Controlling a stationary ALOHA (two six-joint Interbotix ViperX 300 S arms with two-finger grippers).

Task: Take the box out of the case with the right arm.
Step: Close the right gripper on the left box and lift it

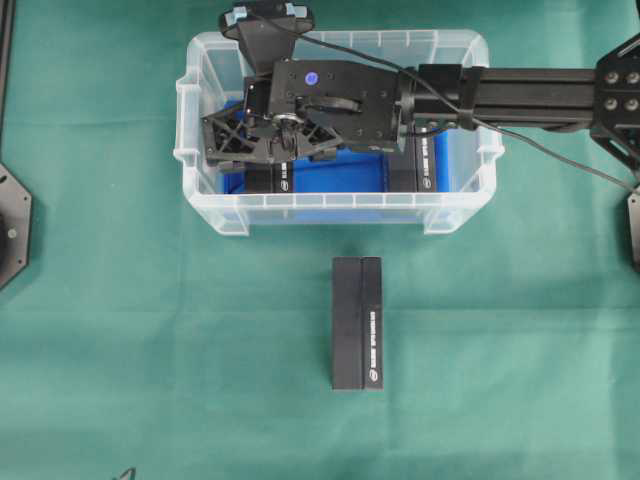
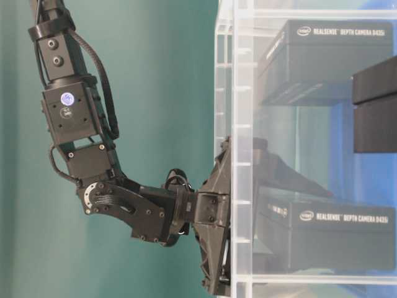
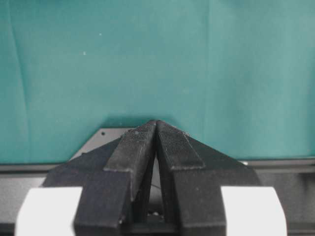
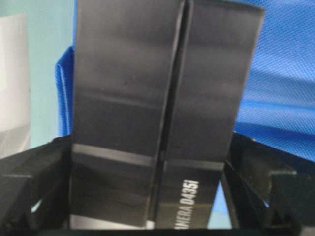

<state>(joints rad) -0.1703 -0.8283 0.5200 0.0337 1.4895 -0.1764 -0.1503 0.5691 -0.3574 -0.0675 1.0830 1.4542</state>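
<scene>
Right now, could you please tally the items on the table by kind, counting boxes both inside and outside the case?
Black box: 3, two in the case and one out on the green cloth
Clear case: 1
Blue sheet: 1
Total: 5

One clear case [image 1: 340, 212] holds two black boxes [image 1: 272, 178] [image 1: 418, 165]; a third box [image 1: 357, 322] lies on the table.
</scene>
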